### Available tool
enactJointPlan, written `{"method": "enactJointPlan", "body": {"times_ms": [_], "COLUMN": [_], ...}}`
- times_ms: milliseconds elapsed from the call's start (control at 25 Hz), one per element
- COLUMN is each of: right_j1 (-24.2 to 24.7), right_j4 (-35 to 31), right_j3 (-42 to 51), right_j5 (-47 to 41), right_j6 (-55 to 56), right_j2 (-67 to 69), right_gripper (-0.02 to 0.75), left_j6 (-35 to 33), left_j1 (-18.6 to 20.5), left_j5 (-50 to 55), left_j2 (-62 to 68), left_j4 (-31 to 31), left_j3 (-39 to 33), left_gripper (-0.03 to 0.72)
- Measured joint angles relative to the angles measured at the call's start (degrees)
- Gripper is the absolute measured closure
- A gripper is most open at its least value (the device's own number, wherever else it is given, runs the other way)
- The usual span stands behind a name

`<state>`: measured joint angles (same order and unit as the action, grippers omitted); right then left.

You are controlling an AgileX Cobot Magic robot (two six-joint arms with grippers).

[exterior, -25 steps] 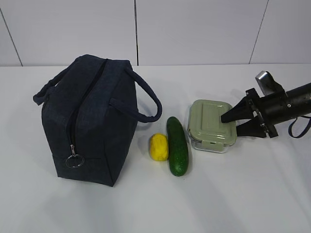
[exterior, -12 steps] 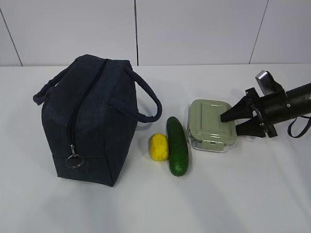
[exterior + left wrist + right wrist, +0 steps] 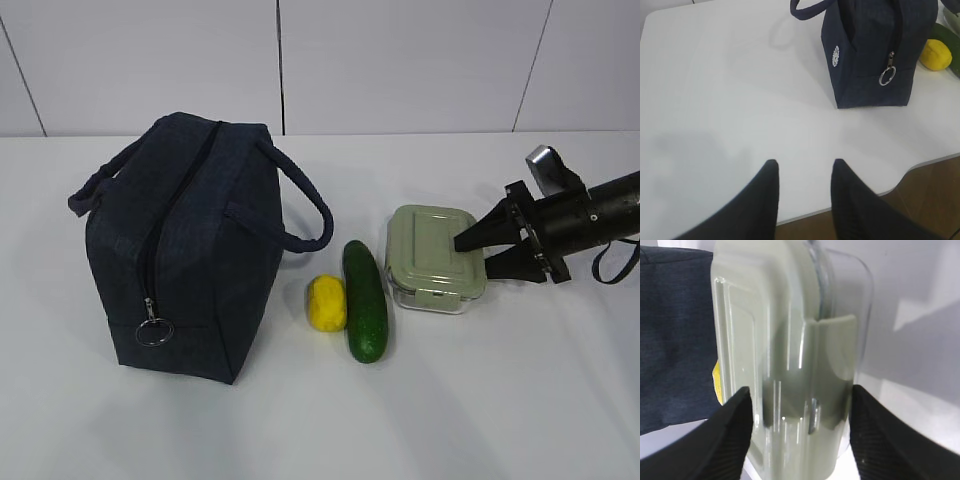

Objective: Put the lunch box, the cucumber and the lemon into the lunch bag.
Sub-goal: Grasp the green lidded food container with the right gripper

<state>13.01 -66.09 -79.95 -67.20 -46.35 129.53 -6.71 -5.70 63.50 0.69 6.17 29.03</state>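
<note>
The lunch box (image 3: 435, 258), clear with a sage-green lid, lies on the table right of the cucumber (image 3: 365, 300) and the lemon (image 3: 326, 302). The navy lunch bag (image 3: 185, 245) stands at the left with its zipper closed and its ring pull (image 3: 154, 332) low on the front. My right gripper (image 3: 475, 255) is open at the box's right end, one finger over the lid and one at the base. In the right wrist view the lunch box (image 3: 790, 365) fills the gap of that gripper (image 3: 800, 400). My left gripper (image 3: 804, 167) is open and empty above bare table, near the bag (image 3: 875, 50).
The white table's front edge (image 3: 920, 162) runs behind the left fingertips, with brown floor on its near side. A white panelled wall (image 3: 400, 60) stands behind the table. The lemon (image 3: 935, 54) peeks out beside the bag in the left wrist view.
</note>
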Motion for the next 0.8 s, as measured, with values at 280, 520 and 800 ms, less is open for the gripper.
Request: {"method": "enactJointPlan", "body": {"times_ms": [280, 520, 800], "right_j1": [0.0, 0.0, 0.0], "right_j4": [0.0, 0.0, -0.08], "right_j3": [0.0, 0.0, 0.0], "right_j5": [0.0, 0.09, 0.09], "right_j6": [-0.42, -0.74, -1.0], "right_j2": [0.0, 0.0, 0.0], "right_gripper": [0.285, 0.289, 0.342], "left_j6": [0.0, 0.0, 0.0], "left_j1": [0.0, 0.0, 0.0], "left_j5": [0.0, 0.0, 0.0], "left_j2": [0.0, 0.0, 0.0], "left_j4": [0.0, 0.0, 0.1], "left_j3": [0.0, 0.0, 0.0], "left_gripper": [0.449, 0.449, 0.449]}}
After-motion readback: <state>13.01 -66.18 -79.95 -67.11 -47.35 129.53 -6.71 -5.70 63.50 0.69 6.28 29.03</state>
